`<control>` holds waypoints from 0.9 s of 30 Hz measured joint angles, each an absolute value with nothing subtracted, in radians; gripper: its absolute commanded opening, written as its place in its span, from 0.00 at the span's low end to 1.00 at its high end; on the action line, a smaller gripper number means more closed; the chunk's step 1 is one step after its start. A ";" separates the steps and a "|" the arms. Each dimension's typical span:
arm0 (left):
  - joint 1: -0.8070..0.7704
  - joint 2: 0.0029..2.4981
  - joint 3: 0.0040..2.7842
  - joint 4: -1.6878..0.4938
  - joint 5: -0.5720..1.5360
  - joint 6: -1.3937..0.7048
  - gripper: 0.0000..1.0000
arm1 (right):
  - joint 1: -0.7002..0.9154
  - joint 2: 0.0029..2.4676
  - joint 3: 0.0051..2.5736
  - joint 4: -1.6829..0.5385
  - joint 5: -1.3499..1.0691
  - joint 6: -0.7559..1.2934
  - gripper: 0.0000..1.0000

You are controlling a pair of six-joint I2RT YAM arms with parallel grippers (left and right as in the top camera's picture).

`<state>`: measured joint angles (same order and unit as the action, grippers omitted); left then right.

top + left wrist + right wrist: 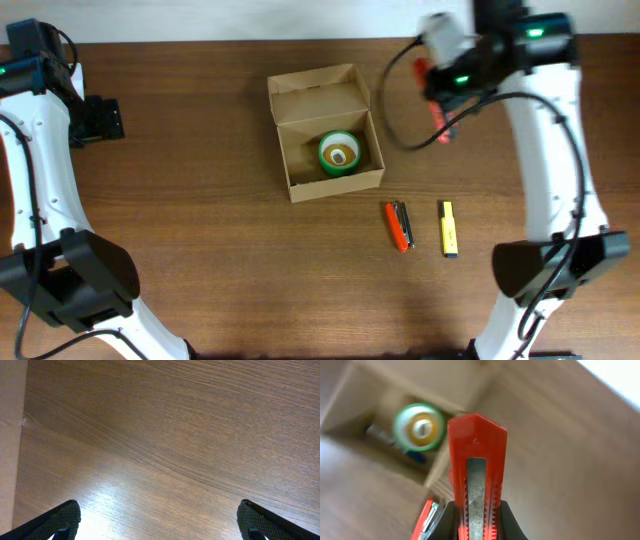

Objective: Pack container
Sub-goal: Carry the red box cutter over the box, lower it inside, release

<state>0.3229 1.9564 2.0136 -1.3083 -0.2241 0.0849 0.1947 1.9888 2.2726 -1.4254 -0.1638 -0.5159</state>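
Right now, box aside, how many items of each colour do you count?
Red cutters: 2, held cutter in right claw, table cutter
Yellow tool: 1
Green tape roll: 1
Dark blue item: 1
Total: at least 5 visible

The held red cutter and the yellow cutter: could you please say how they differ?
The red cutter is clamped in the right pincer, held in the air near the container; the yellow cutter lies loose on the table. Colour: one red, one yellow. Both are slim, elongated tools.
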 measured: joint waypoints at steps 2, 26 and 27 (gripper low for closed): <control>0.323 1.956 2.014 -1.309 -0.224 0.085 1.00 | 0.323 1.989 2.273 -1.419 -0.163 -0.707 0.04; 0.323 1.956 2.014 -1.309 -0.224 0.085 1.00 | 0.493 2.345 2.281 -1.380 -0.162 -1.033 0.04; 0.323 1.956 2.014 -1.309 -0.224 0.085 1.00 | 0.493 2.345 2.281 -1.380 -0.168 -1.033 0.03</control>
